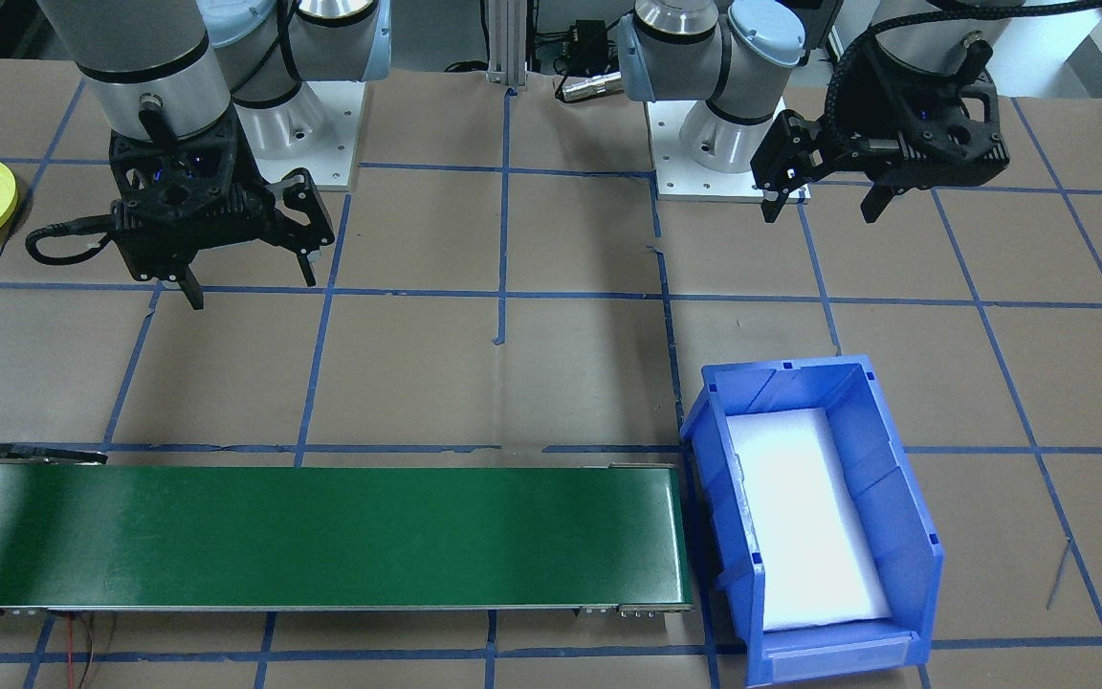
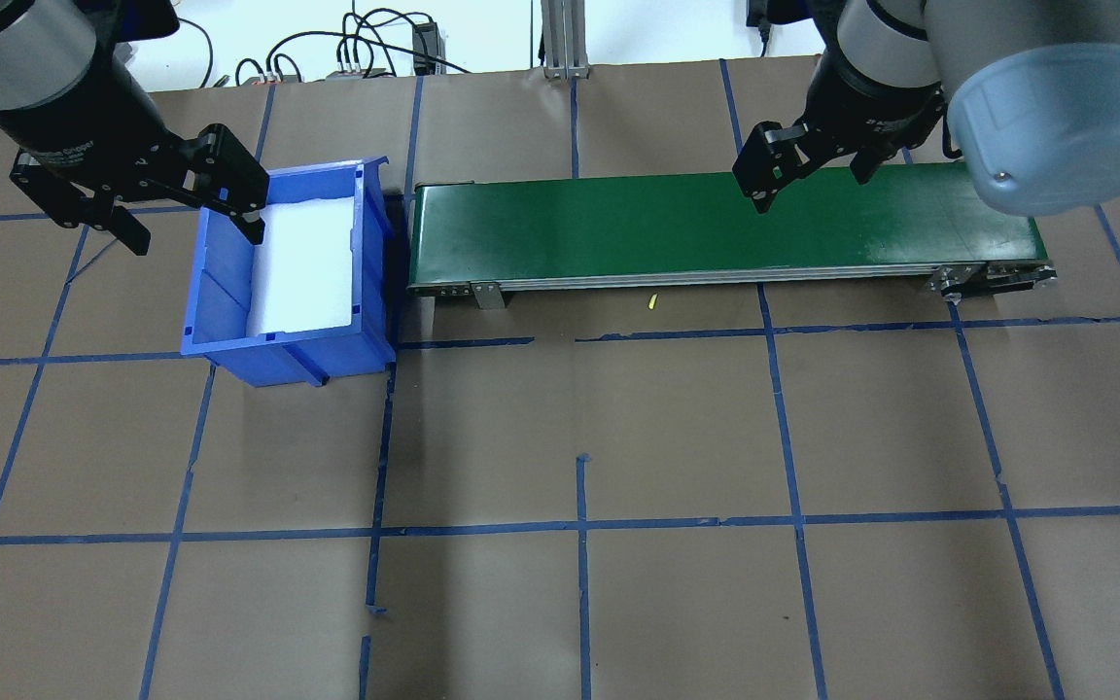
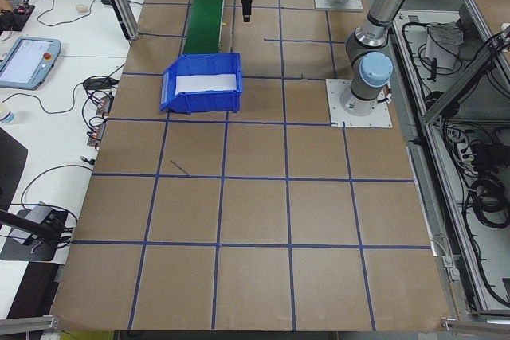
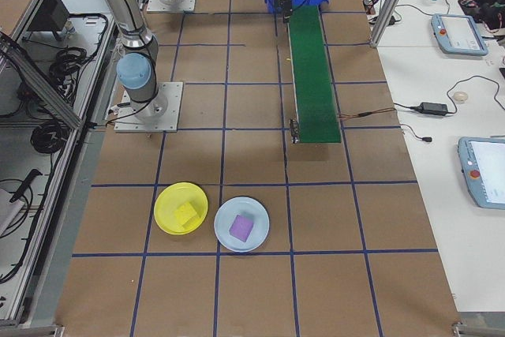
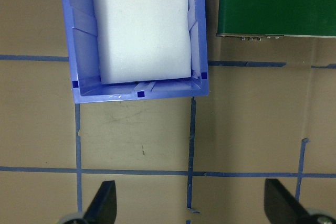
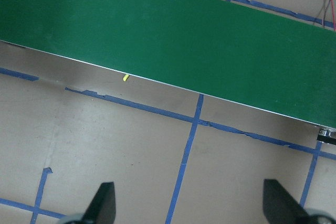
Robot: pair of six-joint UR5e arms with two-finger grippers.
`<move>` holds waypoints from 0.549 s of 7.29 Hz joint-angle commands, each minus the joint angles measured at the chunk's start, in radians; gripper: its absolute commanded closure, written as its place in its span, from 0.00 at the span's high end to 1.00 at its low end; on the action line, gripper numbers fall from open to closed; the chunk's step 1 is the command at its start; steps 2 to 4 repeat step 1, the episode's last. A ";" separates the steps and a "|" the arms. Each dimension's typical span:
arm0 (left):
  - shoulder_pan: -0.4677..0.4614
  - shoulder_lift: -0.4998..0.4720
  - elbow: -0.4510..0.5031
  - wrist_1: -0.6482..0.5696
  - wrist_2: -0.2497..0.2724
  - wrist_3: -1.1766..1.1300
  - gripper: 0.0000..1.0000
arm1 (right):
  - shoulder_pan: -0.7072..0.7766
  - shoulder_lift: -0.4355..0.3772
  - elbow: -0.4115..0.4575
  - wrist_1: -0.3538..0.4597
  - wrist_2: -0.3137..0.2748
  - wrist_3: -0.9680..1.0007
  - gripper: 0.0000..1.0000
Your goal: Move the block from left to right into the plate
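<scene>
You are at the end of the task, I judge: the yellow block (image 4: 186, 213) already lies inside the yellow plate (image 4: 169, 199), which sits well apart from the green conveyor (image 1: 321, 536), past its end on the robot's right side. Just beside the plate stands a pale blue plate (image 4: 256, 215) with a purple block (image 4: 241, 227).

The left gripper (image 1: 824, 196) hangs above the table near the blue bin (image 1: 905, 507) at the conveyor's other end, jaws spread wide and holding nothing. The right gripper (image 1: 250, 277) hangs beside the conveyor, on the robot's side of it, also wide open and empty.

No further grasp seems needed; you only have to retreat the arms. The conveyor belt is bare, and the table between the conveyor and the robot gives open room. Mind only the bin's raised walls under the left gripper.
</scene>
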 commanded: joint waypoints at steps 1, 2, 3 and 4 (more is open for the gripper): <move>0.001 0.000 0.000 0.000 -0.003 0.000 1.00 | -0.055 0.001 0.002 0.047 -0.006 -0.009 1.00; 0.001 0.000 0.000 0.000 -0.003 0.000 1.00 | -0.055 0.001 0.002 0.047 -0.006 -0.009 1.00; 0.001 0.000 0.000 0.000 -0.003 0.000 1.00 | -0.055 0.001 0.002 0.047 -0.006 -0.009 1.00; 0.001 0.000 0.000 0.000 -0.003 0.000 1.00 | -0.055 0.001 0.002 0.047 -0.006 -0.009 1.00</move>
